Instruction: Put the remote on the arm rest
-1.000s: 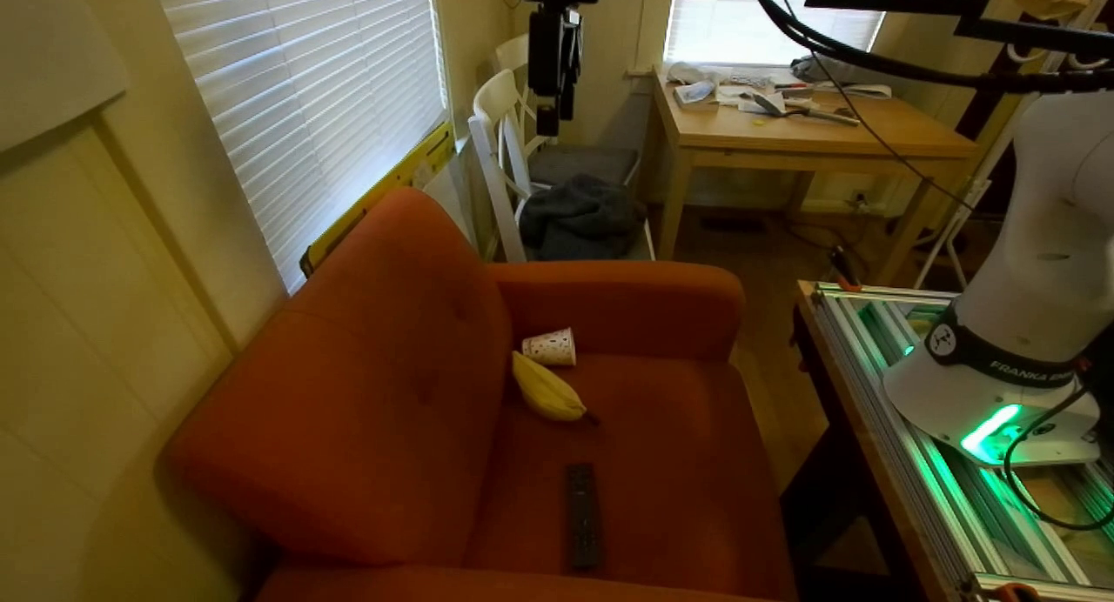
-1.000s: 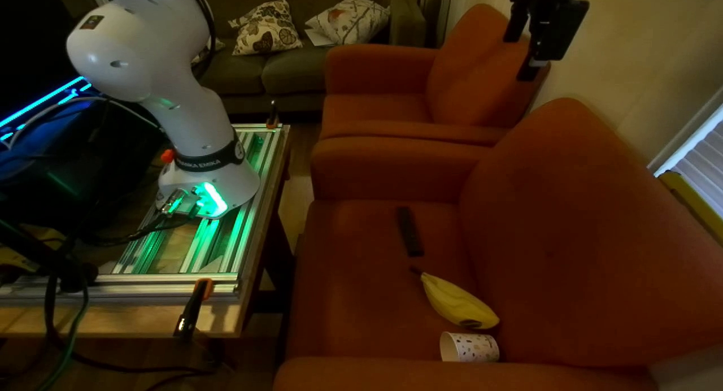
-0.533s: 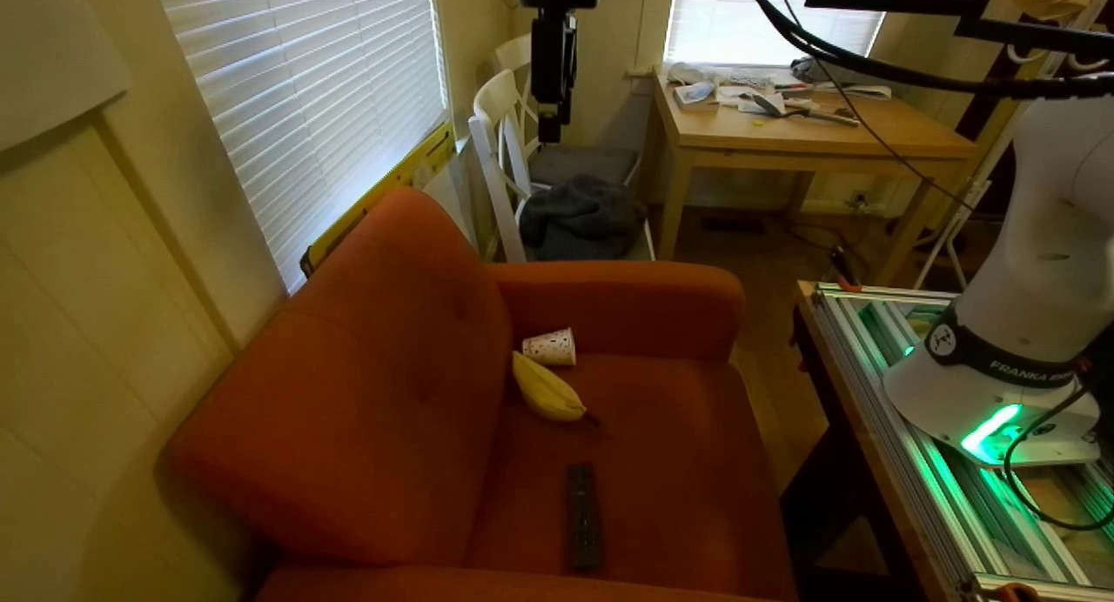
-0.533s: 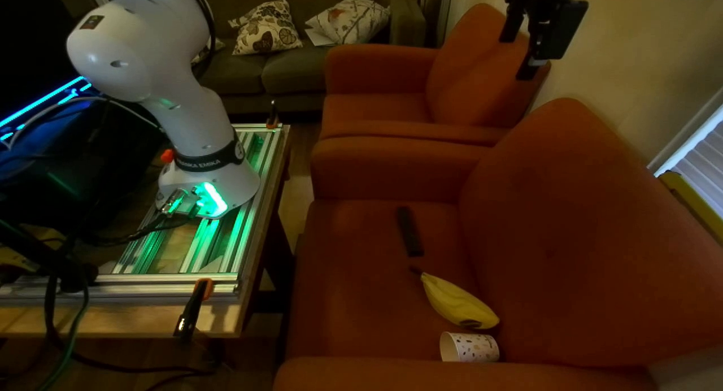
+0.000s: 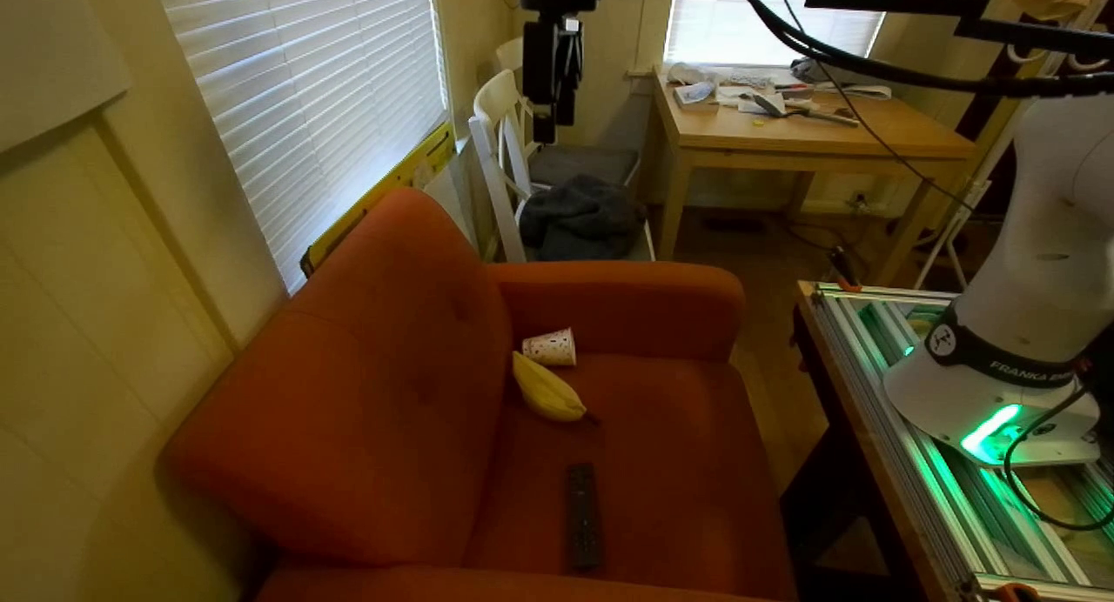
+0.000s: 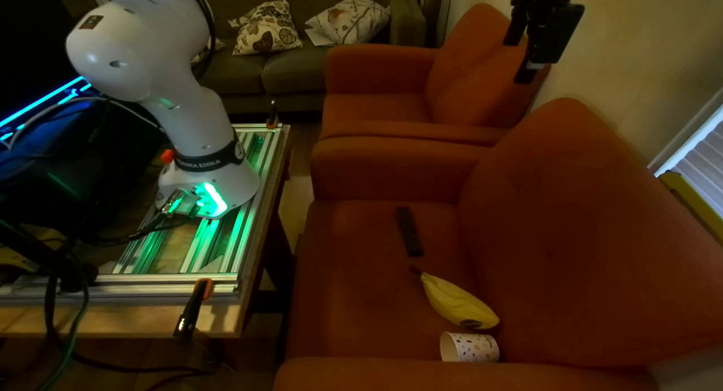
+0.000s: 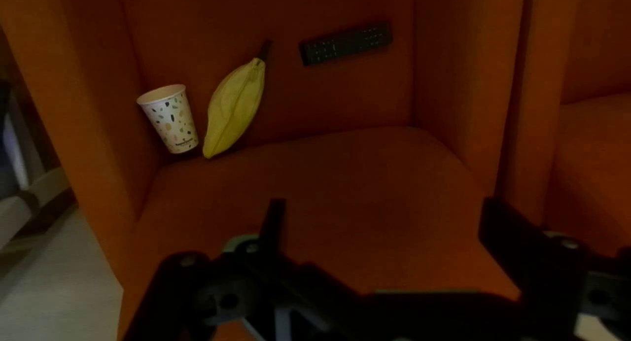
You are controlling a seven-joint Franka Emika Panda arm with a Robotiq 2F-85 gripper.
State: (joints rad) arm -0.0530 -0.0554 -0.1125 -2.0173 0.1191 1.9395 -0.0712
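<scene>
The remote (image 5: 583,517) lies flat on the seat of the orange armchair in both exterior views (image 6: 409,231). In the wrist view the remote (image 7: 346,43) is at the upper middle, buttons showing. The arm rest near the remote (image 6: 390,168) is low in an exterior view (image 5: 487,583) and right of the remote in the wrist view (image 7: 463,75). The opposite arm rest (image 5: 618,302) is beside the cup. My gripper (image 7: 384,208) is open and empty, high above the chair. It hangs at the top of both exterior views (image 5: 548,130) (image 6: 519,60), apart from the remote.
A yellow banana (image 5: 548,389) and a tipped white patterned cup (image 5: 550,348) lie on the seat. The chair back (image 6: 570,227) rises behind. A second orange armchair (image 6: 378,69) stands alongside. The robot's base table (image 6: 243,300) faces the seat.
My gripper has barely moved. The remote, banana and cup have not moved.
</scene>
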